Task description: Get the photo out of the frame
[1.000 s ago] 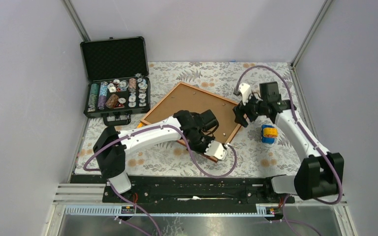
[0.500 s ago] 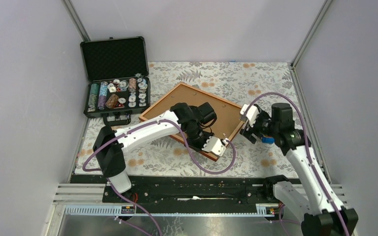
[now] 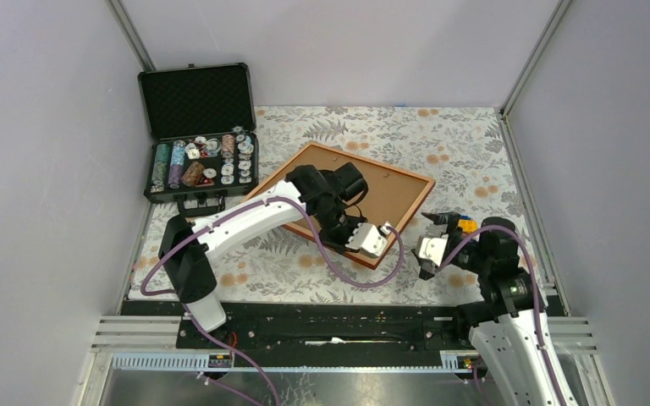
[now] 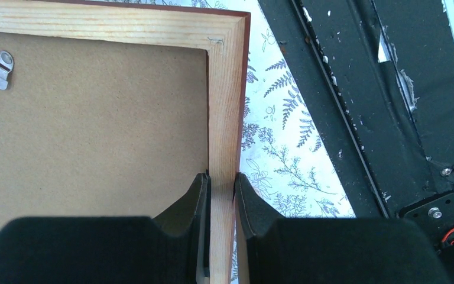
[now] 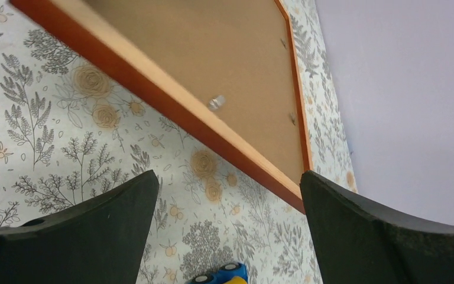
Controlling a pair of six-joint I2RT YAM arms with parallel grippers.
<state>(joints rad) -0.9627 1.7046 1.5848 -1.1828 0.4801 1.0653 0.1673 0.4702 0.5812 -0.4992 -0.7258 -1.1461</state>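
The frame (image 3: pixel 393 190) is being gripped back side up on the flowered tablecloth (image 3: pixel 465 144), near the middle of the table. Its bare wooden rail, just beside a corner, is being pinched by the left gripper (image 4: pixel 221 180), with one finger on the side of the brown backing board (image 4: pixel 94 130). The right gripper (image 5: pixel 229 177) is being held spread wide, apart from the frame, near a blue-yellow object (image 5: pixel 224 276).

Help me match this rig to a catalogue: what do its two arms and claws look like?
Both the left arm and right arm have smooth white link shells between bulky black joints, and a purple cable loops loosely alongside each. The left claw and right claw have matte black fingers tapering to thin tips, each on a white housing. No markings are legible.
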